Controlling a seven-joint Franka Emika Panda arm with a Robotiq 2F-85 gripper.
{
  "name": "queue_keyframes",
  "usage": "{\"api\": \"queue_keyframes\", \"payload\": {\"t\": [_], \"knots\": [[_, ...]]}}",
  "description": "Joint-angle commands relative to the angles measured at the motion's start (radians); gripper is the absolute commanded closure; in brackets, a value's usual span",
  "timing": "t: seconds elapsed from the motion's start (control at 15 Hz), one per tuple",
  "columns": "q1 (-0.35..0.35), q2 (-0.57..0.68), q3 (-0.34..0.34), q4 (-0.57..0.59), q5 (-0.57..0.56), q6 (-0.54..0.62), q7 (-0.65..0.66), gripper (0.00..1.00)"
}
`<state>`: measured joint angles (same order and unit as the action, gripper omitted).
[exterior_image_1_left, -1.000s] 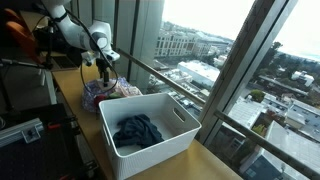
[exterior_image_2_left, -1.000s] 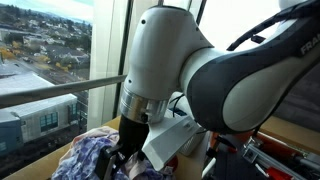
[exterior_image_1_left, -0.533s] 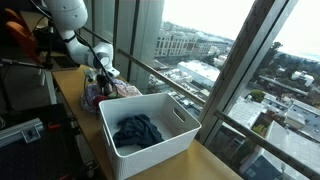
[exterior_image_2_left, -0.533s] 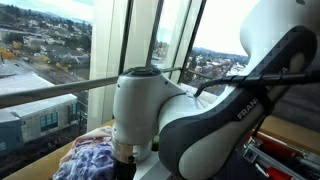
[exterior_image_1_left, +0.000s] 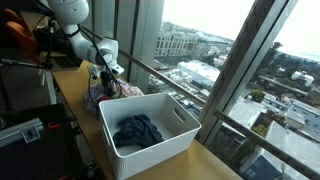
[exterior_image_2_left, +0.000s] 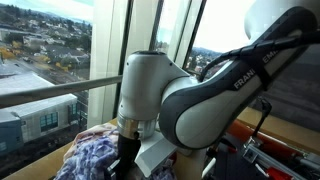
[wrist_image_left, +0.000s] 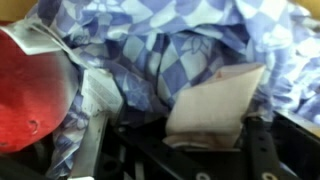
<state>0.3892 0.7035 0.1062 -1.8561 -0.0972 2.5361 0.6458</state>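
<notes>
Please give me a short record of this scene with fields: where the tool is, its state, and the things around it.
tool: down at the pile, jaws apart in the wrist view
pile: blue-checked cloth, on the counter, beside the bin
bin: white, with a dark cloth inside
tag: white, on the pile
red thing: beside the pile, unclear what it is

The arm (exterior_image_1_left: 80, 38) hung bent over the counter (exterior_image_1_left: 68, 93) in an exterior view, with its white links folded at the elbow and the wrist (exterior_image_1_left: 108, 52) pointed almost straight down. The claw (exterior_image_1_left: 103, 78) sat low, near the middle of the counter's width and toward its far end. In the wrist view the fingers (wrist_image_left: 262, 150) stood well apart (dark bars along the bottom of the frame).
</notes>
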Motion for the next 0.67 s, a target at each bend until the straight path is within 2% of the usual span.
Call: {"api": "queue_keyframes", "payload": {"t": [0.0,0.07,0.13,0.33,0.6], "knots": [[-0.074,-0.183,0.009,-0.107,0.095,-0.025,-0.091,0.93],[-0.089,-0.225,0.010,-0.120,0.117,-0.025,-0.105,0.99],[-0.105,-0.267,0.011,-0.132,0.140,-0.031,-0.123,1.00],[-0.137,-0.399,0.012,-0.166,0.186,-0.054,-0.167,0.98],[-0.156,-0.569,0.020,-0.173,0.214,-0.129,-0.194,1.00]]}}
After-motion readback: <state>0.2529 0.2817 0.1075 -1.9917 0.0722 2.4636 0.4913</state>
